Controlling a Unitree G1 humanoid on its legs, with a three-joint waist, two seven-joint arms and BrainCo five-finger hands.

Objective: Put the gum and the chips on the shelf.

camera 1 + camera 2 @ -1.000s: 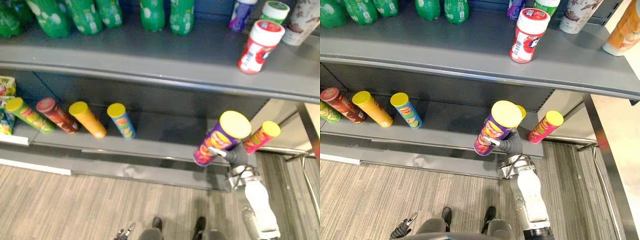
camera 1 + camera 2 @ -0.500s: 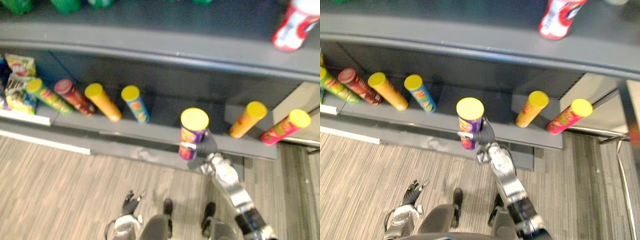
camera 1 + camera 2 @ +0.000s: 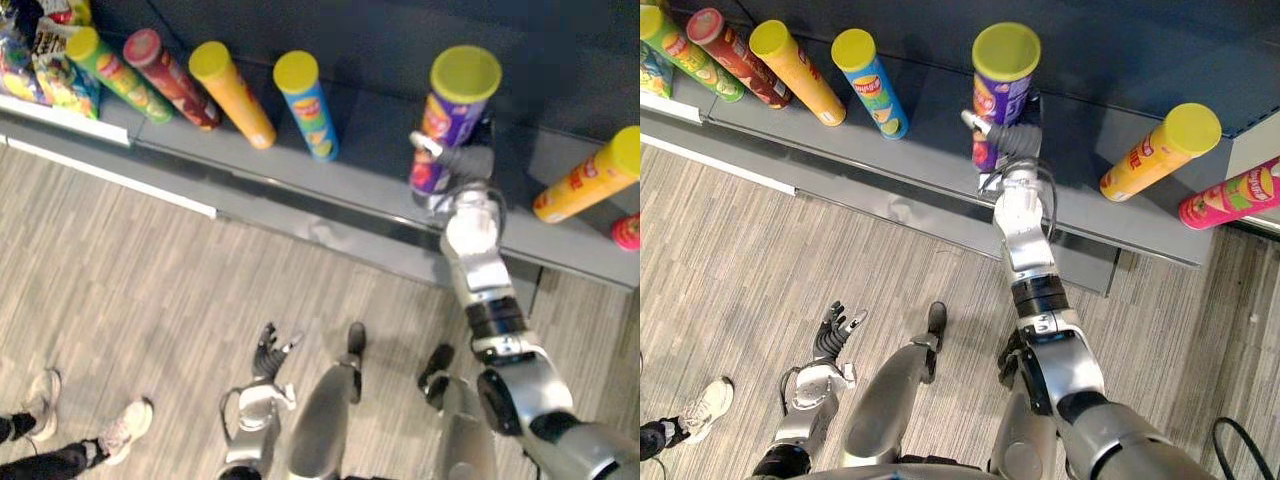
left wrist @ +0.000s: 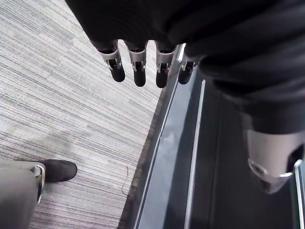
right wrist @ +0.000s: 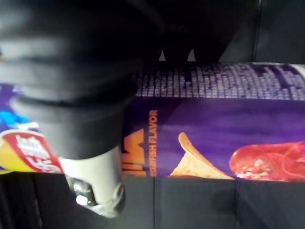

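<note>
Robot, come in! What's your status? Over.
Right hand shut on purple chips can, upright at lower shelf. Left hand open, low. Blue can nearby, not touching.

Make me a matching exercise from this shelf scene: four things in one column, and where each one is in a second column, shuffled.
Things
1. purple chips can
2. blue can
3. pink can
4. left hand

Places
A. farthest right on the shelf
B. low over the floor, fingers open
C. gripped by the right hand
D. between an orange can and the purple chips can

Pairs: 1-C, 2-D, 3-A, 4-B.
</note>
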